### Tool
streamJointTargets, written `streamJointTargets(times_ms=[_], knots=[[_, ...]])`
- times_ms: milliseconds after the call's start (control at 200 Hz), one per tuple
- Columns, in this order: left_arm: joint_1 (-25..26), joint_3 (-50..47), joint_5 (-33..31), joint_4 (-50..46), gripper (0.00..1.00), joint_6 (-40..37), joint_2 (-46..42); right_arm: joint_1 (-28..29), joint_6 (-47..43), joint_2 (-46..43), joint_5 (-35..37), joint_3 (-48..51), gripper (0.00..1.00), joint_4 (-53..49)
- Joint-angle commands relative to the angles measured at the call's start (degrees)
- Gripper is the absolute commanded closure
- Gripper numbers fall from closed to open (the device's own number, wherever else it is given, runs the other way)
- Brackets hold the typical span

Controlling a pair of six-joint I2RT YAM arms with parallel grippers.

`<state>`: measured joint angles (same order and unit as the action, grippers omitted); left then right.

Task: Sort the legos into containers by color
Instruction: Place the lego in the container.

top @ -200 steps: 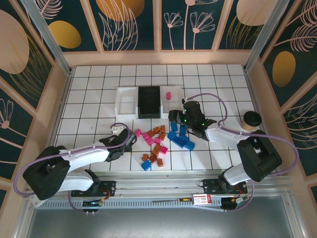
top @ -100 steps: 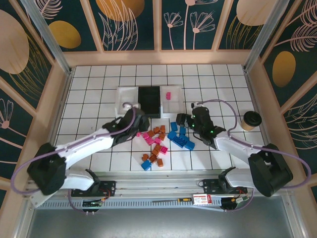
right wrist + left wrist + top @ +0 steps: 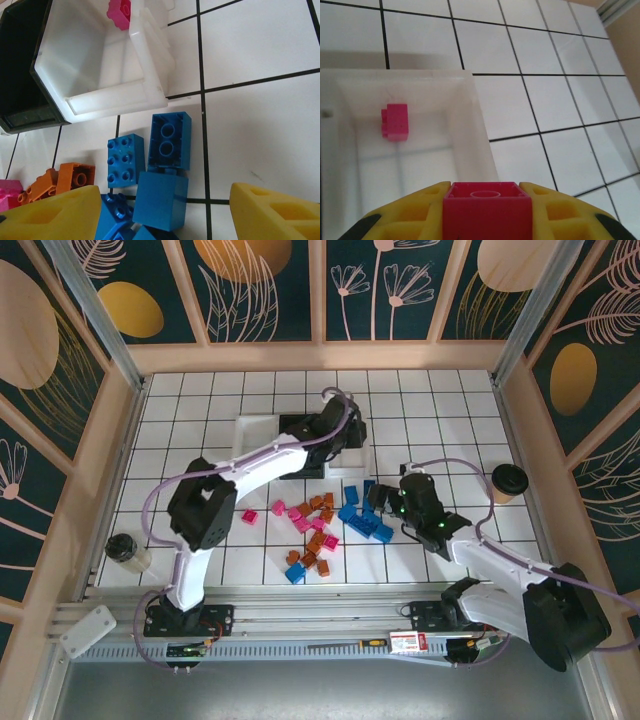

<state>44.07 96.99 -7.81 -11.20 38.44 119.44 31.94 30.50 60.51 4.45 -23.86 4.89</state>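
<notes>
Three trays stand in a row: a white tray point(image 3: 250, 435), a black tray point(image 3: 20, 75) and a second white tray point(image 3: 470, 120) (holding one pink brick point(image 3: 395, 121)). Another pink brick point(image 3: 487, 210) is pinched above it; blue bricks point(image 3: 364, 521) and orange bricks point(image 3: 318, 540) lie scattered nearby

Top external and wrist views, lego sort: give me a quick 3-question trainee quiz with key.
1. True or false: the left hand is shut on a magenta brick.
2. Which bricks lie directly between the fingers of the open right hand? A: blue bricks. B: orange bricks. C: magenta bricks.
3. Fill in: the white tray below the left hand has ___ brick(s) lying in it.

Key: 1 true; 2 A; 3 one.
</notes>
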Motion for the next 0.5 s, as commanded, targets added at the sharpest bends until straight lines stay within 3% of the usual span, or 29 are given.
streamJointTargets(times_ms=[0, 105, 320, 495], knots=[[-1.55, 6.55, 1.0, -5.06, 0.76, -1.25, 4.72, -0.22, 0.96, -2.15, -0.19, 1.13, 0.31, -2.37], [-1.58, 13.16, 1.49, -7.23, 0.71, -1.35, 8.62, -0.27, 1.48, -1.83, -0.85, 1.53, 0.31, -2.16], [-1.6, 24.84, 1.75, -11.69, 0.49, -2.12, 11.54, -0.22, 2.36, 2.34, -1.25, -0.19, 0.31, 0.34], [-1.54, 20.0, 3.59, -9.21, 0.29, -2.27, 4.86, -0.3, 3.63, 8.5, -0.81, -2.89, 0.31, 1.54]])
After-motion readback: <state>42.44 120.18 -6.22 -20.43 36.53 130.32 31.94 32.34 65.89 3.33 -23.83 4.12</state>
